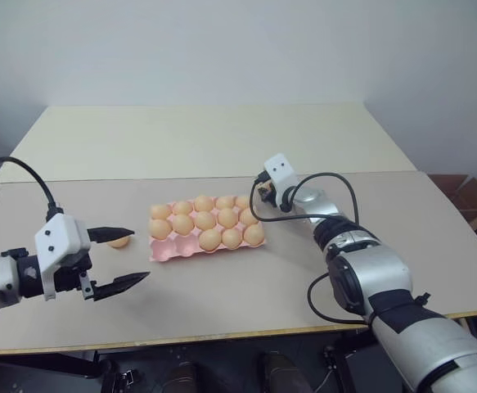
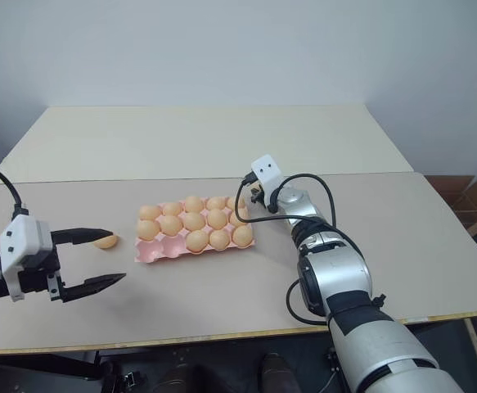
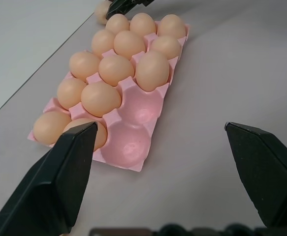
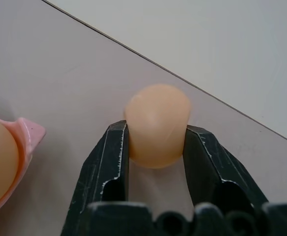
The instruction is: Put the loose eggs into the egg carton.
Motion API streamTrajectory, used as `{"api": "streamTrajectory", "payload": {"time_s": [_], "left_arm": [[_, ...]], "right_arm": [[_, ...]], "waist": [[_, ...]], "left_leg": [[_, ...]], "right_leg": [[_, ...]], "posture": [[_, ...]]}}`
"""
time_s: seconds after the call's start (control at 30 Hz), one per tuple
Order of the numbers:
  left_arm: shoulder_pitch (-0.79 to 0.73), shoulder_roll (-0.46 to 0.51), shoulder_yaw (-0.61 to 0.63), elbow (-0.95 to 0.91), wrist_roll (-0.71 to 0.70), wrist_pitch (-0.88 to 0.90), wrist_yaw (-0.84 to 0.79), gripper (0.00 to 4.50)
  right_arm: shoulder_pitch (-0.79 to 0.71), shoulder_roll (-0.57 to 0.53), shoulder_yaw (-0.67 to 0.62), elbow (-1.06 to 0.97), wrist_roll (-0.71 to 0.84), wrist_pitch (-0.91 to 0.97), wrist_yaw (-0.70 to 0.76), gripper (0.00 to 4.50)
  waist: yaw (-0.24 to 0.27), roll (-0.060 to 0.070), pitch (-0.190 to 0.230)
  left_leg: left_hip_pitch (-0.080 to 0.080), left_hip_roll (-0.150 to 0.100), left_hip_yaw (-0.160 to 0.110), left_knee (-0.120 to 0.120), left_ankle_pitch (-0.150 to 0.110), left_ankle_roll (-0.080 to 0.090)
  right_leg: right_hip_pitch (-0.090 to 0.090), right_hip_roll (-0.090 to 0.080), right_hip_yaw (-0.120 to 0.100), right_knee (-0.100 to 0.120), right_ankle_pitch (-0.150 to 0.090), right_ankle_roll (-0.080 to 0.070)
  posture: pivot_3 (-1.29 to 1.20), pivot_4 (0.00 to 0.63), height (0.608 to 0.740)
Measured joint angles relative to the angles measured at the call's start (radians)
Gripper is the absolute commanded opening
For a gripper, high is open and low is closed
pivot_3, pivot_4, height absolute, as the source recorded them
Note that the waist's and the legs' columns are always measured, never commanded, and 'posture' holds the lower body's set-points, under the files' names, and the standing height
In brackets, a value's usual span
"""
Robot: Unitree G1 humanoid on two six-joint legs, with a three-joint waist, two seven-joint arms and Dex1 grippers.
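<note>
The pink egg carton (image 1: 166, 250) lies mid-table, most cups filled with tan eggs; two front-left cups (image 3: 133, 146) are bare. Just off its far right corner, a loose egg (image 4: 158, 118) sits low over the table, and my right gripper (image 1: 263, 194) is shut on it, a black finger against each side. Another loose egg (image 1: 119, 241) lies on the table left of the carton. My left gripper (image 1: 140, 255) hovers open beside that egg, pointing toward the carton with nothing between its fingers.
A second, paler tabletop (image 1: 213, 139) adjoins behind, past a seam. A cardboard box (image 1: 467, 196) stands off the table's right edge. A black cable (image 1: 336, 184) loops over my right forearm. Bare table lies in front of the carton.
</note>
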Motion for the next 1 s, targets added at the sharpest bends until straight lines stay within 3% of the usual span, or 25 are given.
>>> {"api": "streamTrajectory", "payload": {"time_s": [0.47,0.6,0.7,0.83,1.0], "left_arm": [[-0.005,0.000,0.005,0.000,0.000,0.000,-0.002,4.50],[-0.002,0.000,0.010,-0.001,-0.003,0.000,-0.002,4.50],[0.015,-0.002,0.030,-0.003,-0.006,0.000,-0.003,4.50],[0.054,-0.005,0.065,0.008,-0.005,-0.001,-0.013,4.50],[0.083,-0.005,0.097,0.032,0.002,-0.004,-0.022,4.50]], "right_arm": [[0.000,-0.018,0.011,-0.010,-0.015,-0.058,0.002,1.52],[0.000,-0.051,0.025,-0.101,0.000,-0.121,0.124,1.52],[0.042,-0.077,0.043,-0.308,0.043,-0.133,0.310,1.52],[0.256,-0.129,0.135,-0.781,0.131,-0.029,0.589,1.52],[0.398,-0.134,0.249,-1.163,0.163,0.227,0.667,1.52]], "waist": [[0.000,0.000,0.000],[-0.002,0.000,0.000],[-0.001,0.000,0.000],[0.007,0.000,0.000],[0.008,0.000,0.000]], "left_leg": [[0.000,0.000,0.000,0.000,0.000,0.000],[0.000,0.000,0.000,0.000,0.000,0.000],[0.000,0.001,-0.001,-0.001,0.000,0.000],[0.000,0.001,-0.002,-0.003,0.000,0.000],[0.001,0.001,0.000,-0.002,0.000,-0.001]], "right_leg": [[0.000,0.000,0.000,0.000,0.000,0.000],[0.000,0.000,0.000,0.000,0.000,0.000],[0.000,0.001,0.000,0.000,0.000,0.000],[0.000,0.000,-0.002,0.000,-0.002,0.000],[-0.001,0.000,-0.002,0.001,-0.002,-0.001]], "posture": [[0.00,0.150,0.740],[0.00,0.150,0.740],[0.00,0.150,0.740],[0.00,0.150,0.740],[0.00,0.150,0.740]]}}
